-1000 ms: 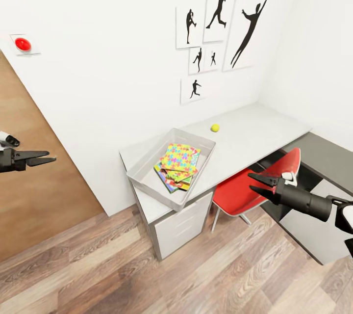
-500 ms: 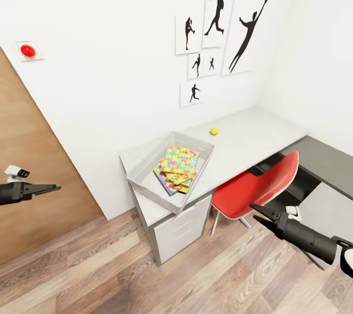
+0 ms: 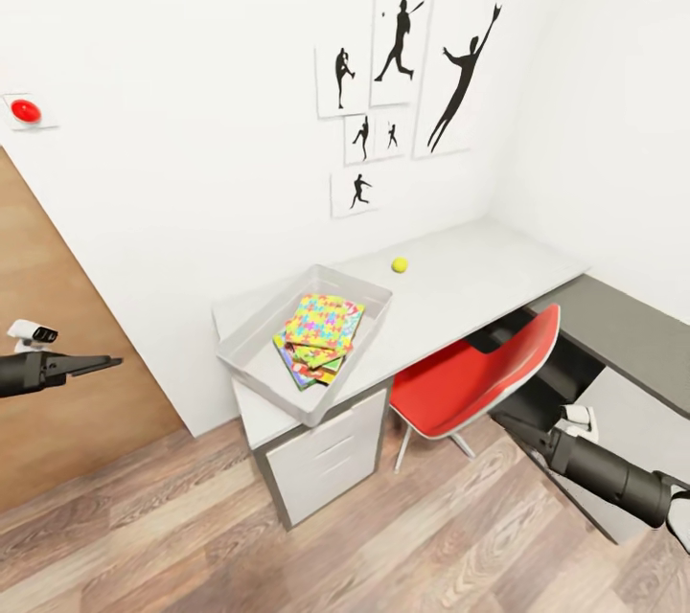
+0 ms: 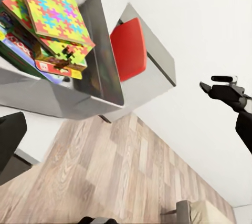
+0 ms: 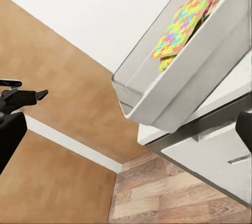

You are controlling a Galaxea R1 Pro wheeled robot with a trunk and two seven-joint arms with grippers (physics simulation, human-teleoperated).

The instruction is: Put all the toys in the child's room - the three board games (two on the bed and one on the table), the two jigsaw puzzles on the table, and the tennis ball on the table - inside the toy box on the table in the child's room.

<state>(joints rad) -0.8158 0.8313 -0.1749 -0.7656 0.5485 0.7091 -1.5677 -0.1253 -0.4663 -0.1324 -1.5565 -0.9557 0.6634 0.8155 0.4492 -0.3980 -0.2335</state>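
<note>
One toy is left out: the tennis ball [image 3: 399,264] sits on the table [image 3: 479,273] beyond the far end of the toy box [image 3: 251,366], apart from it and towards the wall. Inside the box lie the jigsaw puzzles [image 3: 324,321] on top of a stack of board games [image 3: 299,366], the whole pile roughly in the middle.

The likeliest slip, I judge, is the ball rolling. It is round and free on a smooth top, so a nudge from a finger arriving off-centre could send it along the table, towards the wall or off the front edge by the red chair [image 3: 467,377]. A second risk is the box itself: its near corner overhangs the table end above the white drawers [image 3: 321,460], so a knock from an arm could tip or slide it.

There is open floor in front of the box, and bare tabletop around the ball, but the chair stands in the way of a straight approach on that side.

The left gripper [image 3: 105,363] hangs well away from the box near the brown door, its fingers spread wide open. The right gripper [image 3: 502,420] sits low beside the chair, empty; whether its fingers are spread I cannot tell.
</note>
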